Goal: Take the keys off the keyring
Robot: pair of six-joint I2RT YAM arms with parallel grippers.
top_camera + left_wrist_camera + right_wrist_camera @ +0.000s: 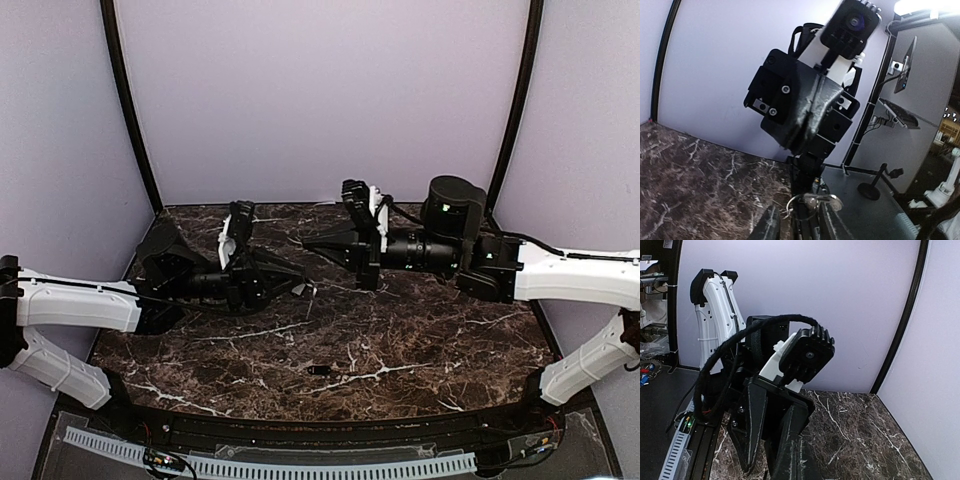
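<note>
Two grippers tip to tip over middle of surface. Left gripper: jaws parted, holding keyring. Keyring at its fingertips, in line with gap between them, one key on ring at 3 o'clock. Right gripper: jaws closed, aimed at ring from 12 o'clock; cannot tell if pinching it. Loose key flat on surface, at 6 o'clock of both grippers in top view, well apart from them.
</note>
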